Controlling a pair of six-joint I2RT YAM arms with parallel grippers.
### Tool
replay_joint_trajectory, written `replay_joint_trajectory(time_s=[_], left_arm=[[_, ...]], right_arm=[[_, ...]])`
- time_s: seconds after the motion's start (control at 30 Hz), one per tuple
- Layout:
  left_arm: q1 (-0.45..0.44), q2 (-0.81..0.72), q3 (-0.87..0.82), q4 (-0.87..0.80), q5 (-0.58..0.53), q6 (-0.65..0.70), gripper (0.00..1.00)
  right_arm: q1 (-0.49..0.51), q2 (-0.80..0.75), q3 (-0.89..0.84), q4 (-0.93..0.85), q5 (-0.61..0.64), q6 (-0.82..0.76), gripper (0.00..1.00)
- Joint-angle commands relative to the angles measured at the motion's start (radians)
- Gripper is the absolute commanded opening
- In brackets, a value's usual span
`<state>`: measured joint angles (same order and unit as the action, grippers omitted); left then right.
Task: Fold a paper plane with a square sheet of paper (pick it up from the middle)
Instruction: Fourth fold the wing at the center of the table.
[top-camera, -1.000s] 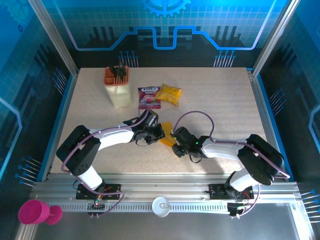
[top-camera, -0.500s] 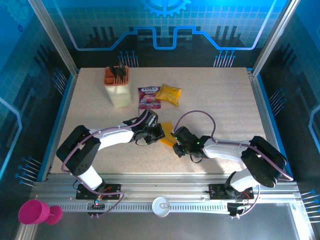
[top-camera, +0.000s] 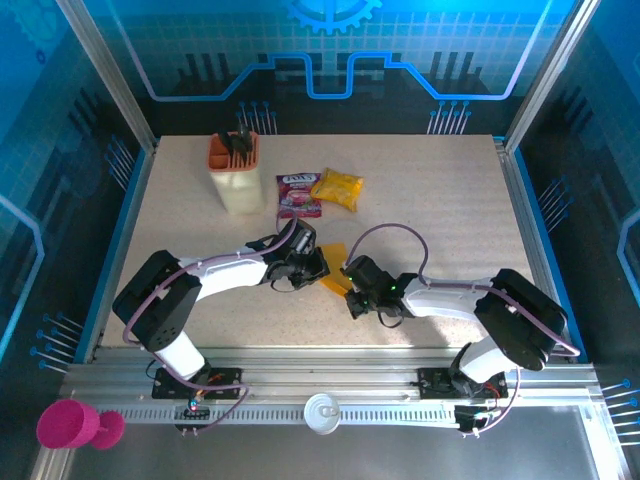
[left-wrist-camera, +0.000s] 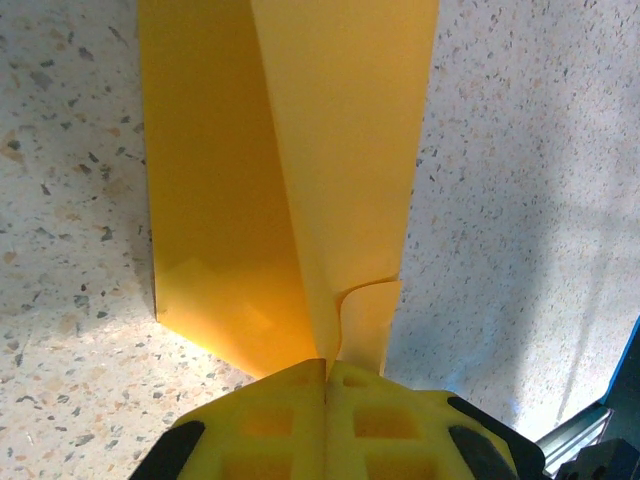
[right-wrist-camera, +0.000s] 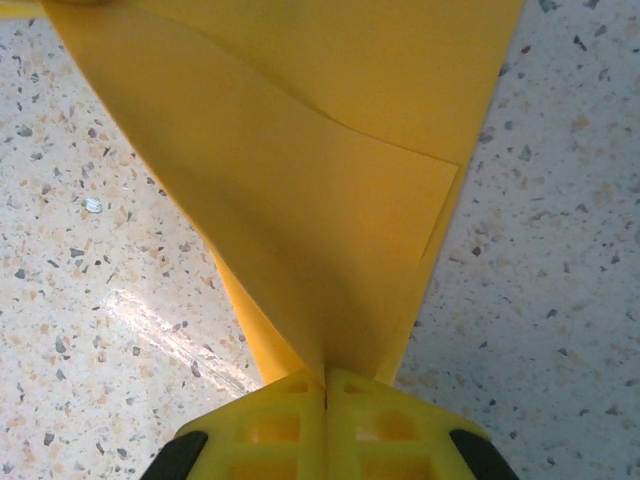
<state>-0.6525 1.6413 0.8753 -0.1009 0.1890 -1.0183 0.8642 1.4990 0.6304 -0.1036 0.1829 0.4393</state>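
The square sheet of paper (top-camera: 334, 270) is orange-yellow and partly folded, lying low over the speckled table between my two grippers. My left gripper (top-camera: 322, 267) is shut on its left edge; in the left wrist view the paper (left-wrist-camera: 300, 180) rises from the closed yellow fingertips (left-wrist-camera: 270, 410) in two folded layers. My right gripper (top-camera: 349, 283) is shut on the near right corner, and the sheet (right-wrist-camera: 330, 180) fans out from its closed fingertips (right-wrist-camera: 380, 420). No paper plane shape shows.
A cream holder (top-camera: 237, 175) with an orange top stands at the back left. A purple-red packet (top-camera: 296, 194) and a glossy yellow snack bag (top-camera: 337, 188) lie behind the paper. A pink cup (top-camera: 68, 424) and a white lid (top-camera: 323, 411) sit off the table's near rail.
The right gripper has closed onto the paper's near right corner and shifted slightly. The left gripper has stayed shut on the paper in place.
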Motion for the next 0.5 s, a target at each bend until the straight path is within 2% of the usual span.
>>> replay_joint_trajectory(time_s=[0.0,0.1,0.2,0.3,0.4,0.47], left_arm=[[0.009,-0.019,0.016,-0.023,0.008,0.021,0.0],[0.009,-0.025,0.041,-0.05,-0.004,0.044,0.01],[0.01,-0.043,0.065,-0.084,-0.032,0.074,0.17],[0.017,-0.069,0.079,-0.116,-0.063,0.101,0.37],[0.024,-0.092,0.077,-0.135,-0.082,0.119,0.48],[0.024,-0.101,0.067,-0.141,-0.089,0.126,0.49]], right_arm=[[0.013,0.027,-0.034,-0.002,-0.016,0.035,0.0],[0.012,0.036,-0.046,0.005,-0.029,0.053,0.0],[0.007,0.045,-0.054,0.005,-0.043,0.075,0.0],[-0.001,0.049,-0.062,0.005,-0.062,0.1,0.0],[-0.008,0.047,-0.073,0.004,-0.075,0.115,0.0],[-0.017,0.046,-0.082,0.006,-0.09,0.124,0.0]])
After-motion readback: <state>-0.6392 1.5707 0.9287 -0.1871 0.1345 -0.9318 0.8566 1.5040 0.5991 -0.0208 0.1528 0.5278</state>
